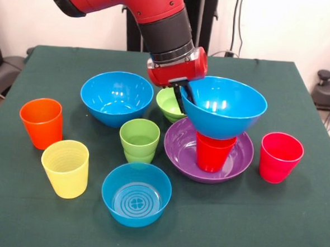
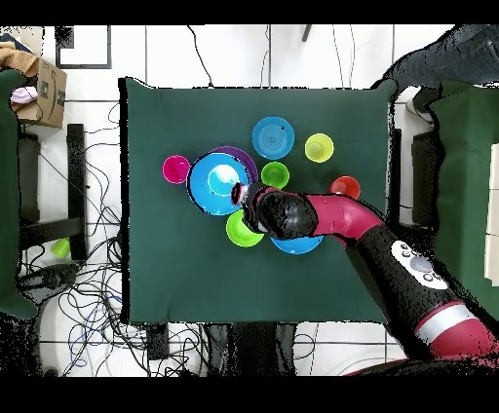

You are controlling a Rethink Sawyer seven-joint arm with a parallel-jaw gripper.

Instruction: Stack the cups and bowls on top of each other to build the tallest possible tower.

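My gripper (image 1: 184,99) is shut on the left rim of a large blue bowl (image 1: 225,107), one finger inside and one outside. The bowl sits slightly tilted on the mouth of a red cup (image 1: 213,154). The red cup stands upright in the wide purple bowl (image 1: 180,144). In the overhead view the gripper (image 2: 249,202) is at the rim of that blue bowl (image 2: 216,183), which hides the red cup and most of the purple bowl (image 2: 245,157).
A second large blue bowl (image 1: 116,97) and a small green bowl (image 1: 167,104) sit behind. Light green cup (image 1: 139,140), orange cup (image 1: 41,122), yellow cup (image 1: 66,168), small ringed blue bowl (image 1: 136,193) and pinkish-red cup (image 1: 279,157) stand around.
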